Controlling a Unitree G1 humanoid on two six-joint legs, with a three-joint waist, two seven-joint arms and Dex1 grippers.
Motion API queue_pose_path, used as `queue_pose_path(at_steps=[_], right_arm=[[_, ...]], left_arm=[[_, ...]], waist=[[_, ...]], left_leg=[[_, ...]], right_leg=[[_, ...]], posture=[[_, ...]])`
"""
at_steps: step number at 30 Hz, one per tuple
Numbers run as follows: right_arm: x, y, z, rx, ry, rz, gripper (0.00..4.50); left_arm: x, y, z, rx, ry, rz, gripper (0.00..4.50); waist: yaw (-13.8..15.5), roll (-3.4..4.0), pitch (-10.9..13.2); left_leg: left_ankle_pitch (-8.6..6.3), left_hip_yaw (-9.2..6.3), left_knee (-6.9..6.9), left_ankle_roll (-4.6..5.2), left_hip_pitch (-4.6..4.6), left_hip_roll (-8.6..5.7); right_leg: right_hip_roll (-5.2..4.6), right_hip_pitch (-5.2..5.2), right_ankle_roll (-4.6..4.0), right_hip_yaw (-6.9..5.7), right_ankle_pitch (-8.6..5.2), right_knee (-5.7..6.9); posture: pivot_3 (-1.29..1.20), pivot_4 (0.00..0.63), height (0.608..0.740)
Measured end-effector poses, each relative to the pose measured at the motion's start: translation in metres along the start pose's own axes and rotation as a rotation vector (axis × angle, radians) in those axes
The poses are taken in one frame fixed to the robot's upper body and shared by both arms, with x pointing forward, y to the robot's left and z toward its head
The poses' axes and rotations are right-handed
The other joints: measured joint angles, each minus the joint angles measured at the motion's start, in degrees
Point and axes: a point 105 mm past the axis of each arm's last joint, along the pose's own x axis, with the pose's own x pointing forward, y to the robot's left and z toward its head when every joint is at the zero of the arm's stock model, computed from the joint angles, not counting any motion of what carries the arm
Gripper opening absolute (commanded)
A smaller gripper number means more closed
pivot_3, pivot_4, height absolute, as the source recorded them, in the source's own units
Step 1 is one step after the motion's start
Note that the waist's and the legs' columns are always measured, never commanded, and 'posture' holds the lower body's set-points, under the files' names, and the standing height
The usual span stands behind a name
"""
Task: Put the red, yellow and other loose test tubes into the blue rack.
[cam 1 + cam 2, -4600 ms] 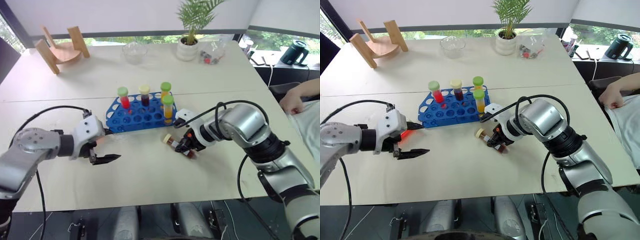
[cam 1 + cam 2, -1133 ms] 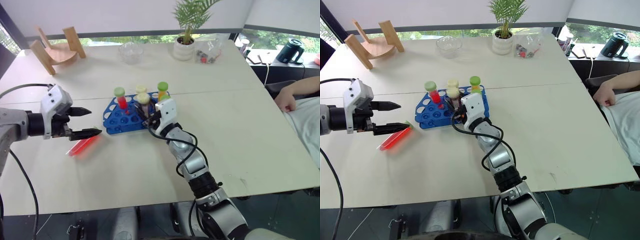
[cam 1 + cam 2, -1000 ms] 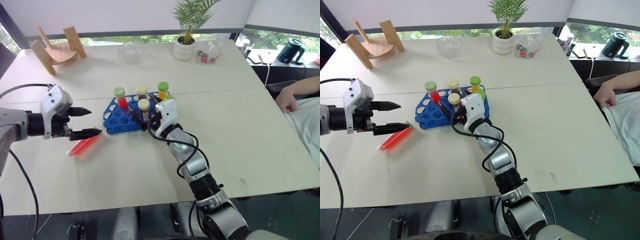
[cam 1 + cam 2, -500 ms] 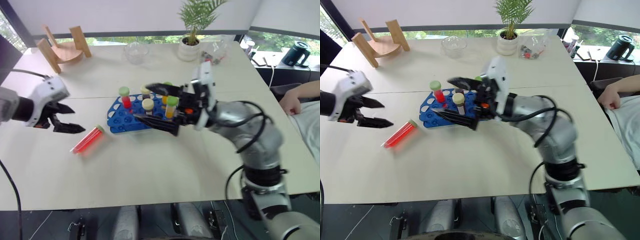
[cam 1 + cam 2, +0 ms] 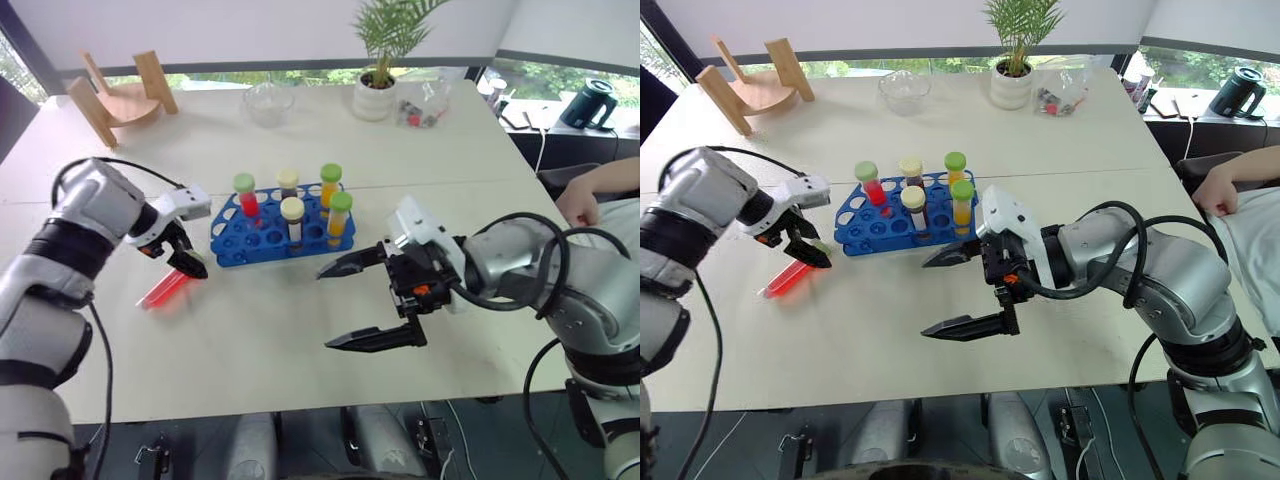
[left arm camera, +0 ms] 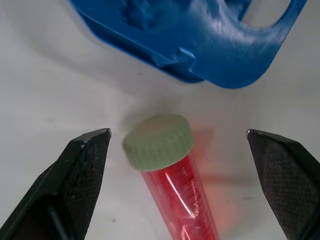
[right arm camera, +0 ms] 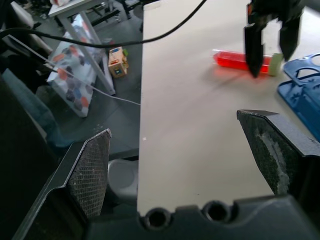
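The red tube (image 5: 166,288) lies flat just left of the rack (image 5: 262,240). The left gripper (image 6: 180,150), fingers wide, straddles its cap; it should probably close below the cap. The right gripper (image 5: 372,305) hangs wide and empty right of the rack.

We see bare white counter (image 5: 250,330) in front of blue plastic rack (image 5: 255,240). Five capped tubes (image 5: 292,218) upright in rack block low passage over it. Left hand (image 5: 182,262) straddles lying red tube with pale green cap (image 6: 165,165), jaws wide, room either side. Right hand (image 5: 962,290) hangs spread over open counter.
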Motion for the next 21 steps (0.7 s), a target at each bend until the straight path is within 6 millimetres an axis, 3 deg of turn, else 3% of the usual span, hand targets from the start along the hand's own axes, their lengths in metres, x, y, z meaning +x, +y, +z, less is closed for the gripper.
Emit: queue_pose_path(at_steps=[2, 7, 8, 13, 15, 19, 21], right_arm=[[-0.001, -0.002, 0.000, 0.000, 0.001, -0.019, 4.50], [-0.002, -0.006, -0.001, 0.003, -0.002, -0.066, 4.50], [-0.002, -0.007, -0.002, 0.007, 0.000, -0.076, 4.50], [-0.006, -0.010, -0.005, 0.018, 0.004, -0.118, 4.50], [-0.008, -0.012, -0.008, 0.027, 0.004, -0.139, 4.50], [-0.018, -0.018, -0.016, 0.030, -0.013, -0.201, 4.50], [-0.023, -0.022, -0.019, 0.037, -0.017, -0.226, 4.50]], left_arm=[[0.000, 0.004, -0.004, -0.014, 0.023, 0.001, 3.62], [0.003, 0.005, -0.007, 0.004, 0.062, -0.013, 1.15], [0.004, 0.004, -0.007, 0.002, 0.063, -0.017, 0.86], [0.002, 0.004, -0.005, -0.016, 0.024, -0.025, 0.84], [-0.008, 0.004, 0.002, -0.038, -0.090, -0.033, 0.84], [-0.076, 0.008, 0.028, 0.047, -0.632, 0.105, 0.84], [-0.104, -0.001, 0.024, 0.061, -0.773, 0.125, 0.84]], waist=[[0.05, 0.01, 0.01], [0.47, 0.01, 0.00], [0.50, 0.00, 0.00], [0.51, 0.00, 0.00], [0.51, -0.10, 0.06], [0.30, -0.12, 0.09], [0.23, -0.09, 0.08]], left_leg=[[0.00, 0.00, 0.00, 0.00, 0.00, 0.00], [0.00, 0.03, 0.01, 0.00, 0.00, -0.03], [0.00, 0.03, 0.02, 0.00, 0.00, -0.03], [0.00, 0.02, 0.02, 0.00, -0.01, -0.03], [0.00, -0.02, 0.02, 0.00, -0.05, -0.02], [0.00, 0.01, 0.03, 0.00, -0.17, 0.03], [0.00, 0.03, 0.02, 0.00, -0.16, 0.02]], right_leg=[[0.00, 0.00, 0.00, 0.00, 0.00, 0.00], [-0.07, 0.01, 0.01, 0.01, 0.00, 0.00], [-0.07, 0.01, 0.01, 0.01, 0.00, 0.00], [-0.08, 0.01, 0.01, 0.00, 0.00, 0.00], [-0.08, 0.00, 0.01, -0.04, 0.00, 0.00], [-0.16, -0.14, 0.02, -0.06, 0.01, -0.02], [-0.16, -0.13, 0.02, -0.06, 0.01, -0.02]], posture=[[0.00, 0.150, 0.740], [0.00, 0.150, 0.740], [0.00, 0.150, 0.740], [0.00, 0.150, 0.740], [0.00, 0.150, 0.740], [0.00, 0.150, 0.740], [0.00, 0.150, 0.740]])
